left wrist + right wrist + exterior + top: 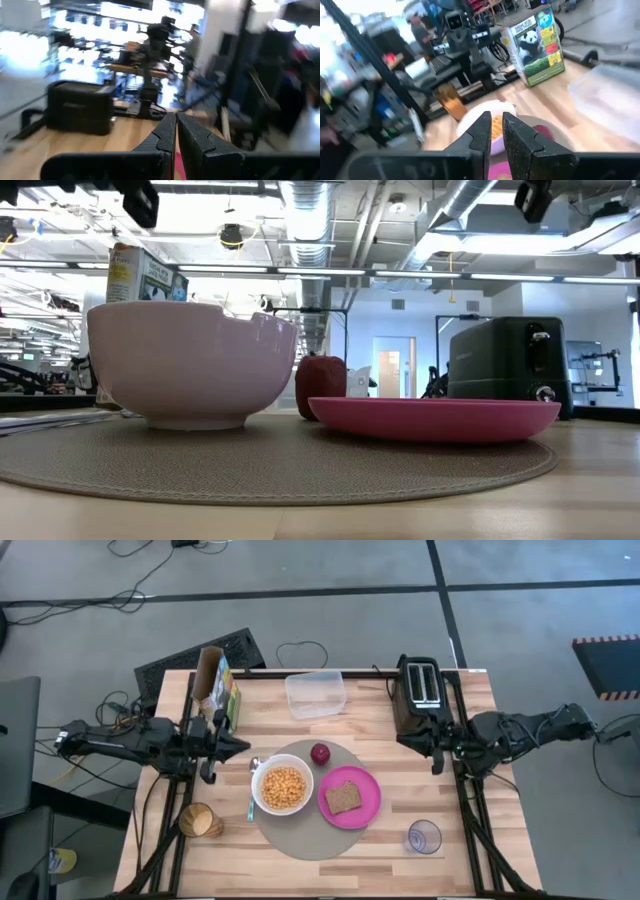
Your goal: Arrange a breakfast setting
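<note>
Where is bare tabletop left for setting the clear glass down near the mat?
Bare wood lies between the magenta plate and the clear glass, and along the near edge below the round grey-brown mat. The mat's left is crowded: white bowl, teal-handled spoon.

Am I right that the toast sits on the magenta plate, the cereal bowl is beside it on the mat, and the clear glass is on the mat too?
Not quite: the high view shows the clear glass on bare table, off the mat.

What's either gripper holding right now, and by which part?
Nothing. The left gripper sits at the table's left edge with its fingers closed on nothing; the right gripper waits by the black toaster, also empty, fingers nearly together.
</note>
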{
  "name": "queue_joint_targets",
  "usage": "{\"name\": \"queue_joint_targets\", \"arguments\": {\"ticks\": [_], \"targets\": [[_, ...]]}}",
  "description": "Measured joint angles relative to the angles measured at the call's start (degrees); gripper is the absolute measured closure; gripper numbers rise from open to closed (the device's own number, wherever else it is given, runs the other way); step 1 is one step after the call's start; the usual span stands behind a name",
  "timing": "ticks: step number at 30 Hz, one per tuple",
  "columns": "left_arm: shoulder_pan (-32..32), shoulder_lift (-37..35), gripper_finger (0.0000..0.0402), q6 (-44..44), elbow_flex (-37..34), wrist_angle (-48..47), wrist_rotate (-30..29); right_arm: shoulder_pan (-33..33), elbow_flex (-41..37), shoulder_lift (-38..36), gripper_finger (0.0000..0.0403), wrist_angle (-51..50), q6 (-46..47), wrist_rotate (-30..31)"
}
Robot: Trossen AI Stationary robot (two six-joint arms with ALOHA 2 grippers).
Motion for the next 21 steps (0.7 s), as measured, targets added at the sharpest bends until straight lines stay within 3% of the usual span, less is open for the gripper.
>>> {"name": "queue_joint_targets", "arguments": {"ticks": [8, 21], "targets": [[0.12, -3.28, 0.0397, 11.86, -1.51, -2.67, 9.46, -0.59, -1.26, -4.44, 0.0326, -5.17, -7.65, 1.31], [2.67, -20.85, 0.0398, 7.68, -15.68, 1.76, 6.99, -0.59, -15.57, -20.65, 0.0326, 4.54, -14.42, 1.55]]}}
